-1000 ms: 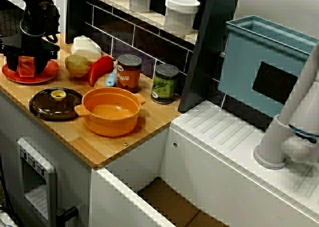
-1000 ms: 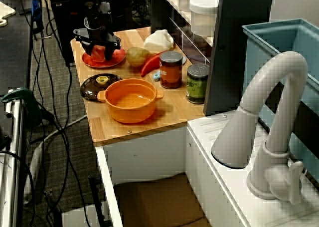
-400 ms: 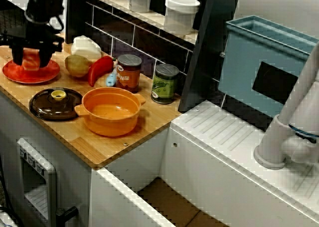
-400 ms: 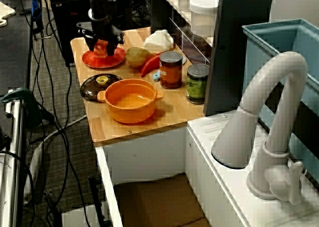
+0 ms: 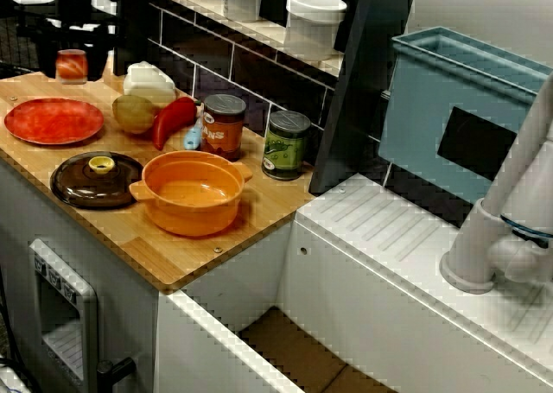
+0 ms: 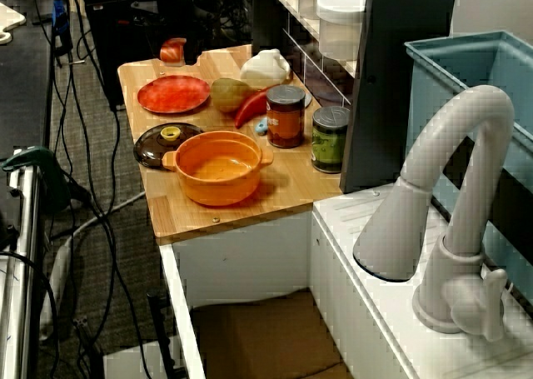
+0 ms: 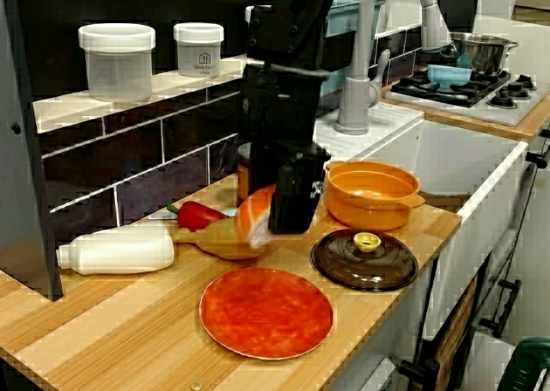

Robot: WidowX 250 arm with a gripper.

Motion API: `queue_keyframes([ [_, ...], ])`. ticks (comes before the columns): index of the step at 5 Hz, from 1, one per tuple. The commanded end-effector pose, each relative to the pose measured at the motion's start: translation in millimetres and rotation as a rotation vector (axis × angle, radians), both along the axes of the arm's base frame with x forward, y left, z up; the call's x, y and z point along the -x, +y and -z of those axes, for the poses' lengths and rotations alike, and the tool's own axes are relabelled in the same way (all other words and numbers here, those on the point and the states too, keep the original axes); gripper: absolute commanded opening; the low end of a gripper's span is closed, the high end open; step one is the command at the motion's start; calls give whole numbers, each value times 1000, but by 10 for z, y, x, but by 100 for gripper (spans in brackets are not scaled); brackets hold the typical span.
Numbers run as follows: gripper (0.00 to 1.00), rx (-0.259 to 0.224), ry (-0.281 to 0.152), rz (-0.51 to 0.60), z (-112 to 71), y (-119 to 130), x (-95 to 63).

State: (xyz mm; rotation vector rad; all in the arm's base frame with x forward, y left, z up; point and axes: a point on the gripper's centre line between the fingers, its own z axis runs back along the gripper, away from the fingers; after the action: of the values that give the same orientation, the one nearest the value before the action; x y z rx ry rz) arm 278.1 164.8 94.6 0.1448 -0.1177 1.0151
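Observation:
My black gripper (image 5: 72,72) is shut on an orange-red food piece (image 5: 71,63) with a pale band. It holds the piece in the air over the back left corner of the wooden counter (image 5: 130,229). The bare red plate (image 5: 54,121) lies below and in front of it. From the sink side, the gripper (image 6: 175,54) and piece (image 6: 172,49) hang behind the plate (image 6: 173,93). From the counter's end, the gripper (image 7: 271,221) carries the piece (image 7: 253,215) above and beyond the plate (image 7: 266,312).
An orange pot (image 5: 192,192) and its brown lid (image 5: 97,180) sit near the counter's front edge. Behind them are a pear (image 5: 134,112), red pepper (image 5: 174,121), white bottle (image 5: 149,80) and two cans (image 5: 224,125). A white sink unit (image 5: 406,263) lies to the right.
The gripper has lifted the orange-red piece off the red plate and carried it up and toward the counter's back left corner. The plate is now bare.

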Motion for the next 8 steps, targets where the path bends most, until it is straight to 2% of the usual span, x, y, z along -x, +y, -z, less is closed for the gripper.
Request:
queue_keyframes([
  [1, 0, 21, -107, 202, -448, -267, -17],
  [3, 0, 37, -121, 300, -449, -513, 72],
  [4, 0, 64, -108, 346, -459, -679, 98],
  [8, 0, 140, -155, 517, -537, -1281, 96],
])
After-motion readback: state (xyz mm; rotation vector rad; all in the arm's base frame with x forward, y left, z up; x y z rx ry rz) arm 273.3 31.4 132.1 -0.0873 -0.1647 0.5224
